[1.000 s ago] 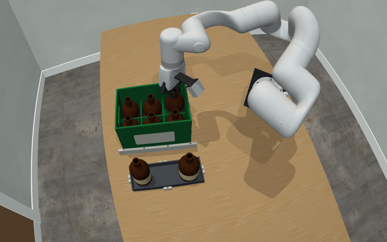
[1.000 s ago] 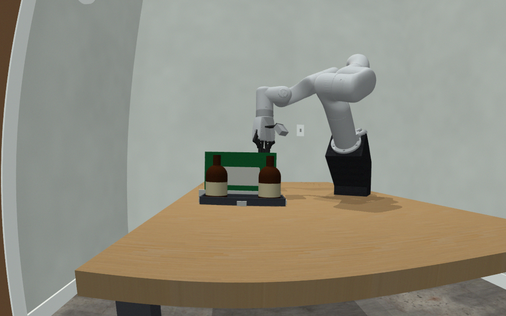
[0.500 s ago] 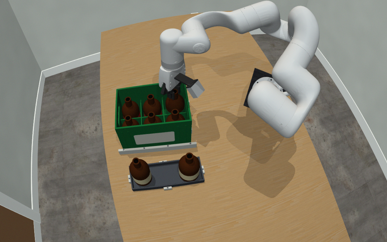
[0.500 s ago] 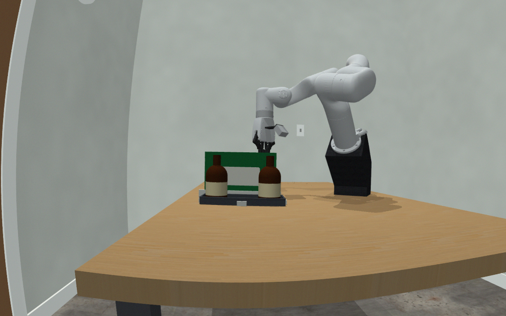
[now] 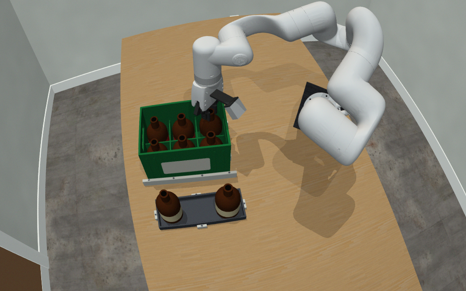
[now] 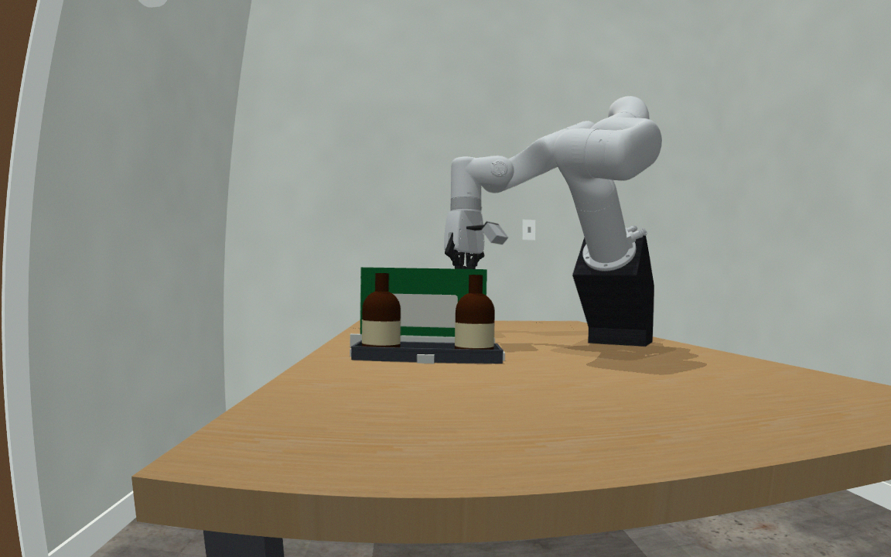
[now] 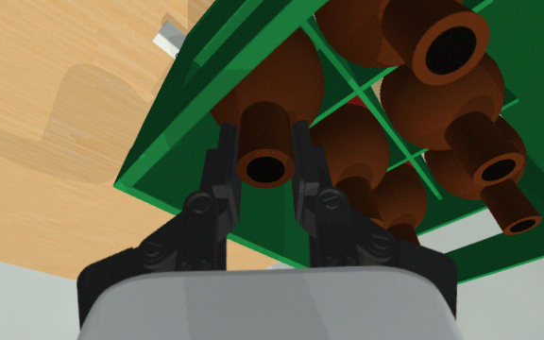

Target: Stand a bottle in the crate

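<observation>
The task looks nearly done: six bottles fill the green crate [image 5: 147,155], two stand on the tray [image 5: 198,213] at lower centre, and only release remains, since the gripper [image 7: 264,142] is pinching the neck of the bottle [image 7: 272,94] in the crate's upper-right cell.

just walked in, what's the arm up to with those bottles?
The arm's hand is shut on the neck of a brown bottle standing in the crate's far right corner cell. All six cells hold a bottle. Two more bottles stand upright on the tray in front. It hasn't let go yet.
</observation>
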Robot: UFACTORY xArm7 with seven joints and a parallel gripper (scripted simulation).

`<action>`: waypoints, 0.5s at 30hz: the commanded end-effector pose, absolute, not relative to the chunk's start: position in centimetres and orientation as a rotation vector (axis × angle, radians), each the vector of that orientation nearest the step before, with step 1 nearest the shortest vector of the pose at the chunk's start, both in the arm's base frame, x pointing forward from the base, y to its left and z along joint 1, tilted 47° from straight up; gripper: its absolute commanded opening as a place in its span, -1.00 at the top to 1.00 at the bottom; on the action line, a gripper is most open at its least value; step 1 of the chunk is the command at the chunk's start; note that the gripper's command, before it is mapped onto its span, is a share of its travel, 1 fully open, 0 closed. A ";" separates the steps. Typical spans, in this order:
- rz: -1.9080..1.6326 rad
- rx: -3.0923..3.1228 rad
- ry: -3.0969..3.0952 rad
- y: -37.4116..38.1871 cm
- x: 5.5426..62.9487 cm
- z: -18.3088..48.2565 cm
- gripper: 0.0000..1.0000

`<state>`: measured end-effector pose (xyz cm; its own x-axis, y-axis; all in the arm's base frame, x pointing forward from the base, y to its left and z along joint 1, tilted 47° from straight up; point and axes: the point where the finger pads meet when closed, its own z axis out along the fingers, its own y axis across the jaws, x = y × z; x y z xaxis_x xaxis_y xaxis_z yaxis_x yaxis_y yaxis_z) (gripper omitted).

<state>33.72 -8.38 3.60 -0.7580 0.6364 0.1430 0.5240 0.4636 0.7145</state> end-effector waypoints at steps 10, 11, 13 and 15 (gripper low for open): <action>1.170 1.024 2.559 -8.2 33.9 3.3 1.00; 1.170 1.024 2.559 -8.2 34.0 3.3 1.00; 1.170 1.024 2.559 -8.2 34.0 3.3 1.00; 1.170 1.024 2.559 -8.2 34.0 3.2 1.00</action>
